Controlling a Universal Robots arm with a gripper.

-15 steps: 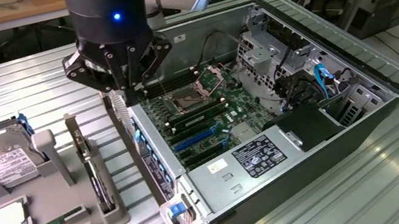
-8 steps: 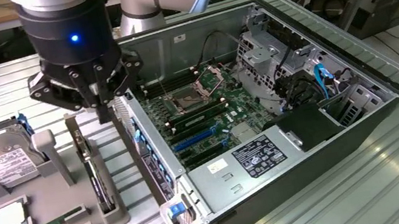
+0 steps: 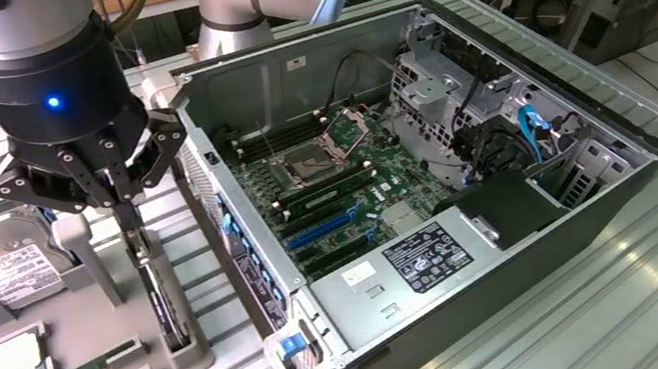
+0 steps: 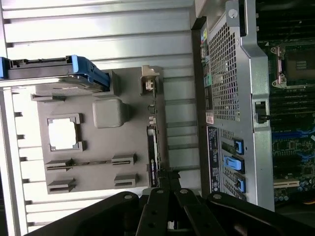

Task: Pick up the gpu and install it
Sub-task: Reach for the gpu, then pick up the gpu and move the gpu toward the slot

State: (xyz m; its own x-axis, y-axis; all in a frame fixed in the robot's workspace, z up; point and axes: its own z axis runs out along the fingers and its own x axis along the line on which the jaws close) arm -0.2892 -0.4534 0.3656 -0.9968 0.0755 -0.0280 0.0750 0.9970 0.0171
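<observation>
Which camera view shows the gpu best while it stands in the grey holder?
The wrist view: it looks straight down on the gpu, so its thin dark edge shows along the grey holder. The exterior view shows it as a narrow dark strip beneath the tool, standing on edge.

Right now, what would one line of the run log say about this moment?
gripper: shut on thin black graphics card | card: on edge in grey holder tray | open metal computer case: card not installed
</observation>
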